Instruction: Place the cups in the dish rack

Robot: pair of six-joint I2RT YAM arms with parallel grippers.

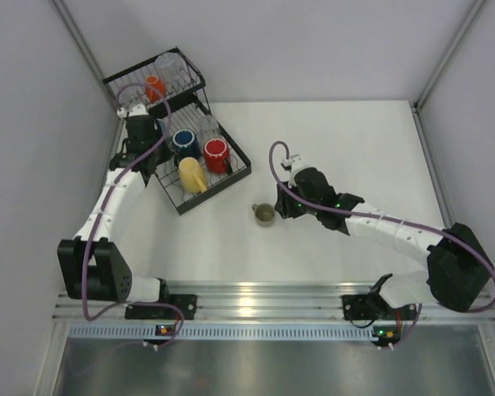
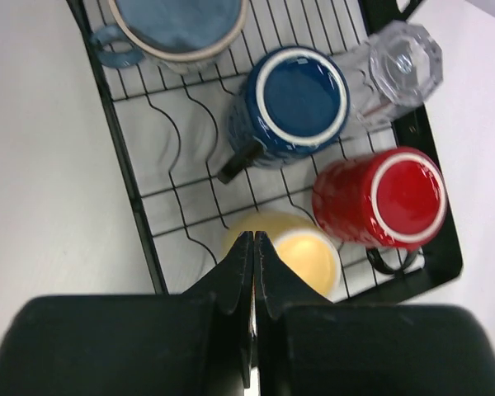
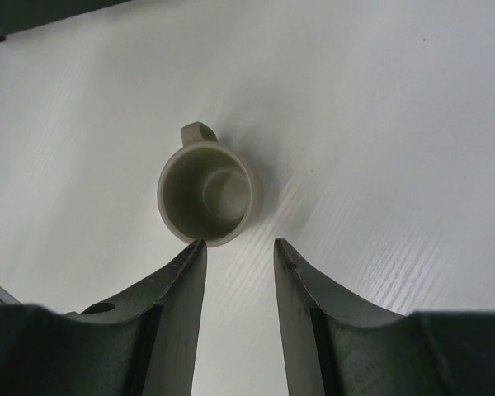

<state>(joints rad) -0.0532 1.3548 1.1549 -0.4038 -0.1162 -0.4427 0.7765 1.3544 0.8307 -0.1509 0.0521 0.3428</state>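
The black wire dish rack [image 1: 231, 176] stands at the back left, with its taller basket part [image 1: 115, 82] behind. The basket holds an orange-red mug [image 1: 155, 87] and a clear tumbler [image 1: 172, 68]. The tray part [image 2: 132, 177] holds a blue mug [image 2: 293, 99], a red mug [image 2: 379, 202], a yellow mug [image 2: 293, 252], a grey-blue mug [image 2: 177, 25] and a clear tumbler [image 2: 400, 66]. My left gripper [image 2: 254, 235] is shut and empty above the tray's left side [image 1: 148, 155]. An olive-grey mug [image 3: 206, 191] stands upright on the table [image 1: 264, 214]. My right gripper [image 3: 239, 245] is open just beside it [image 1: 282, 206].
Grey walls close in on the left, back and right. A metal rail [image 1: 247, 297] runs along the near edge with both arm bases. The white table [image 1: 346, 140] stretches right of the rack.
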